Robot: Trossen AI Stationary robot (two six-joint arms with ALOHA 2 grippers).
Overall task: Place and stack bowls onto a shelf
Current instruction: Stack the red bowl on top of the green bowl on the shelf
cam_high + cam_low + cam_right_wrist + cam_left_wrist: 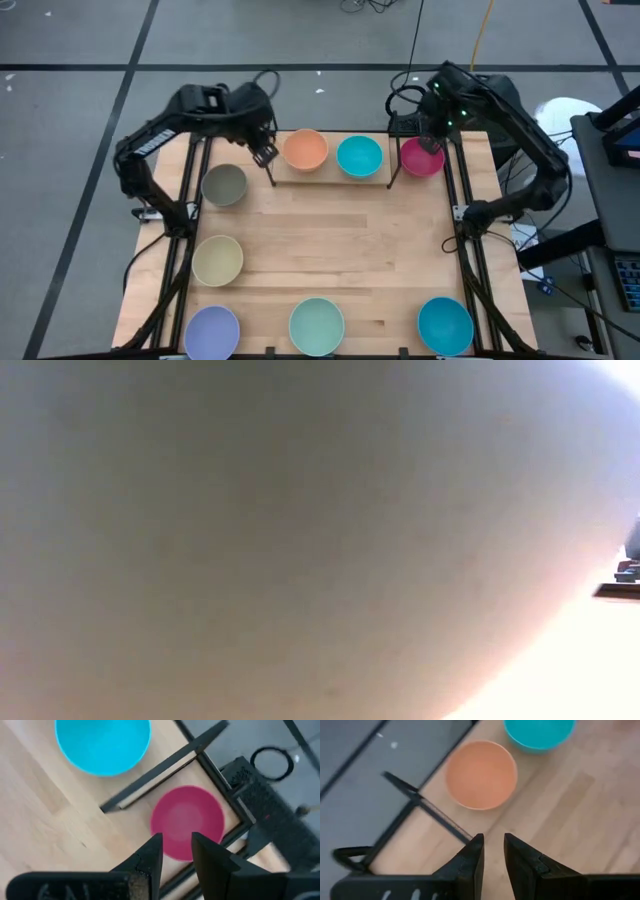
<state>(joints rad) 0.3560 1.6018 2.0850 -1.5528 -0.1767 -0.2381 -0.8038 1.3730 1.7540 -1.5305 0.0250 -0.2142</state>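
Two bowls sit on your shelf (pixel 330 181): the orange bowl (pixel 305 150) and a teal bowl (pixel 359 156). Your left gripper (pixel 493 851) hovers just beside the orange one, fingers narrowly apart and empty. Your right gripper (pixel 176 852) hangs over the magenta bowl (pixel 187 821) beside the shelf's end, fingers narrowly apart.

Low view blocked – blurred pale surface (pixel 300 530).
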